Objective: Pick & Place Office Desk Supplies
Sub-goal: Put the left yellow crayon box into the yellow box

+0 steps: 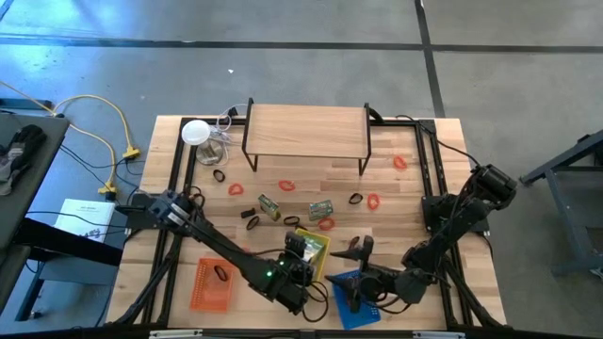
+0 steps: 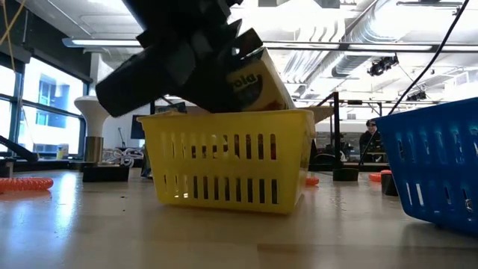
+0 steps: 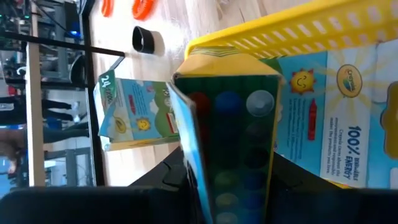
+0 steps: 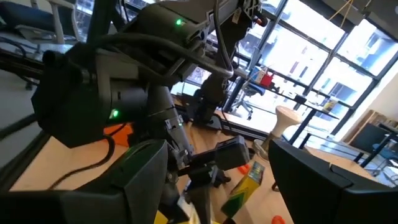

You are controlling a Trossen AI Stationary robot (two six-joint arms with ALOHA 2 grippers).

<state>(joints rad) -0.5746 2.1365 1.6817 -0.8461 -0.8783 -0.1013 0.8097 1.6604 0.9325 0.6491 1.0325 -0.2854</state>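
Left end effector (image 1: 303, 256) pinching crayon box (image 3: 230, 143) over yellow basket (image 2: 224, 161).
We judge the box light, stiff cardboard, crushable; hold its flat sides.

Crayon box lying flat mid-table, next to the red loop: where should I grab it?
Probably straight down from above, closing the tool across the crayon box on its two long edges. It lies flat on the table, so no side approach gets under it. The red loop sits close to one long edge; keep that finger clear of it.
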